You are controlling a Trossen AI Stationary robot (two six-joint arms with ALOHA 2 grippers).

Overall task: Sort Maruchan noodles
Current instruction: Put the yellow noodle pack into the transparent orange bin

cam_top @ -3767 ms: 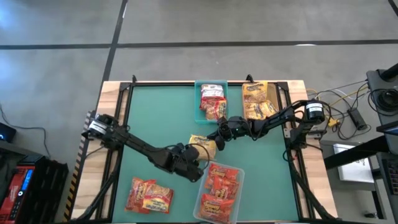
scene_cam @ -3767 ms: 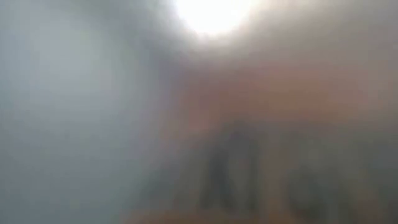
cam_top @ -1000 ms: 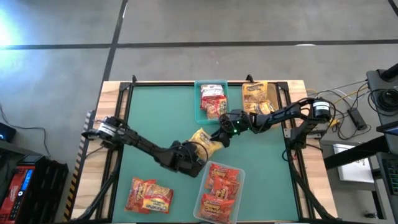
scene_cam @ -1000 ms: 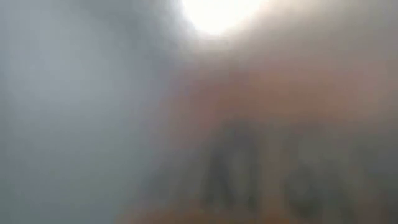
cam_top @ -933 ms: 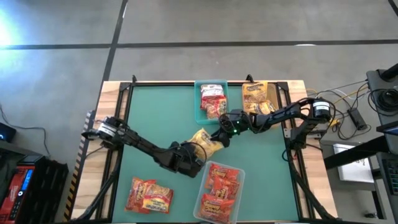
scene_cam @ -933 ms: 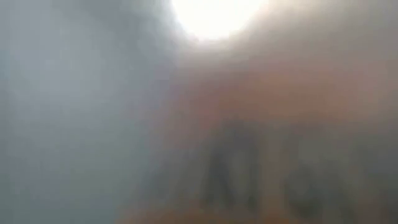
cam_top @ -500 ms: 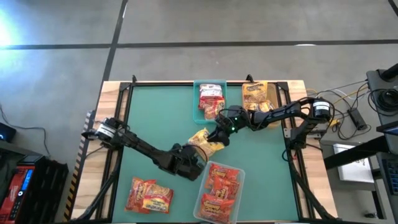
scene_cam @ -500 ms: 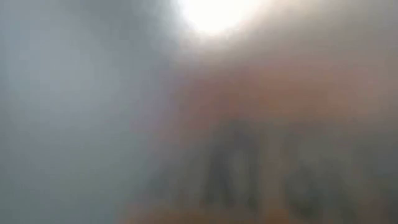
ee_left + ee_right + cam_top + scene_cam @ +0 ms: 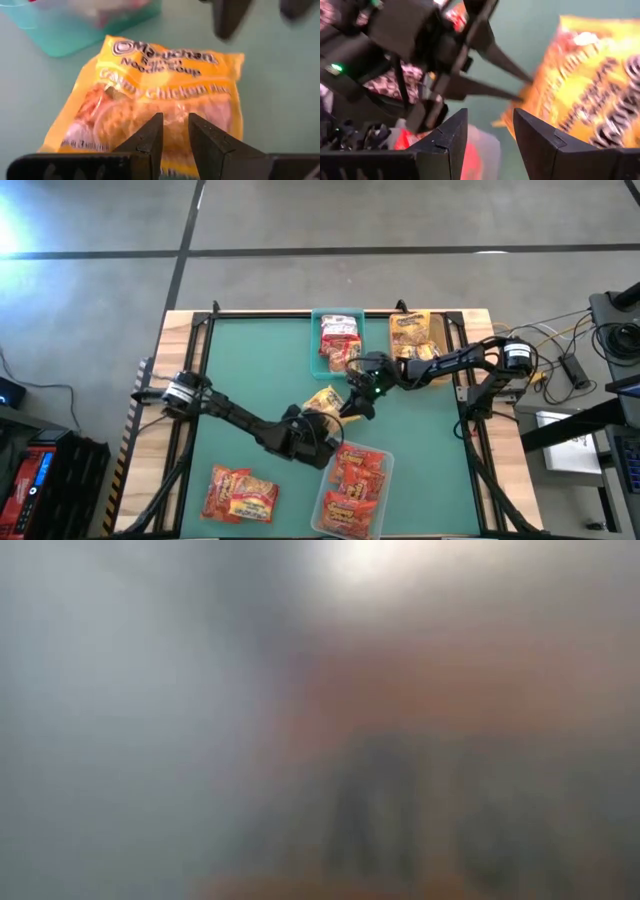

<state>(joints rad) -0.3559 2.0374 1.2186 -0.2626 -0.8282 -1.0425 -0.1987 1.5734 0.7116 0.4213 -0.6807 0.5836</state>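
Mid-table, yellow packet (image 9: pixel 325 401), left gripper (image 9: pixel 325 427) part open at its edge, right gripper (image 9: pixel 352 406) open beside it.

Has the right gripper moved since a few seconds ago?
Yes. In the high view the right gripper has shifted only a little, beside the yellow noodle packet.

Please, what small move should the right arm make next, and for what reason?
Probably ease the right gripper forward until its open jaws straddle the yellow packet, then close. The left gripper is part open at that packet's edge, the right jaws are empty just short of it, and the tan bin beside the right arm already holds yellow ones.
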